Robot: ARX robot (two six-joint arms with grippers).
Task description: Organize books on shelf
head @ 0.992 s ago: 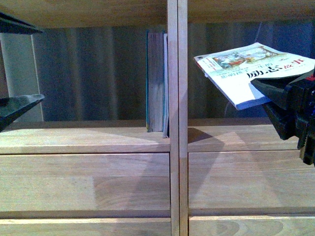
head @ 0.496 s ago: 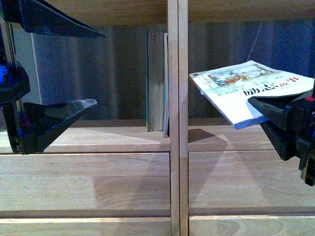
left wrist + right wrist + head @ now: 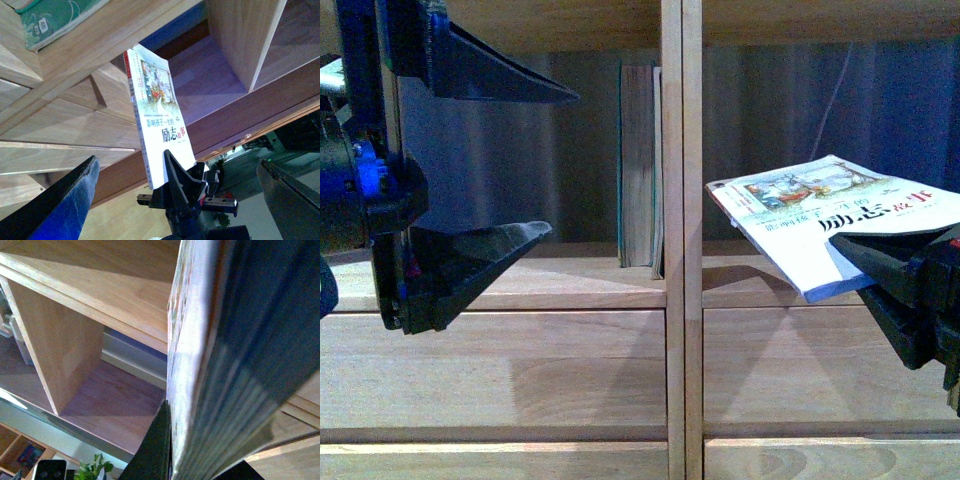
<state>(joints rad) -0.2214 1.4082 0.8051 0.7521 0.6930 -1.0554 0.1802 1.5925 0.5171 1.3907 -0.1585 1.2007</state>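
Note:
The light-wood shelf (image 3: 681, 300) fills the front view. A thick teal book (image 3: 640, 165) stands upright in the left compartment, against the central divider. My right gripper (image 3: 865, 262) is shut on the white paperback (image 3: 820, 215). It holds the book nearly flat, cover up, in the right compartment above the board. My left gripper (image 3: 560, 165) is open and empty in the left compartment, left of the teal book. The left wrist view shows the paperback (image 3: 159, 115) clamped at one end, in my right gripper (image 3: 65, 205). The paperback's edge (image 3: 220, 340) fills the right wrist view.
Plain drawer fronts (image 3: 490, 370) lie under both compartments. The shelf has no back panel, and dark wall shows behind it. A teal-green cover (image 3: 55, 20) shows at a corner of the left wrist view. A plant (image 3: 95, 467) and room floor show beyond the shelf.
My left gripper has moved right, further into the left compartment. My right gripper has lowered the paperback a little toward the shelf board.

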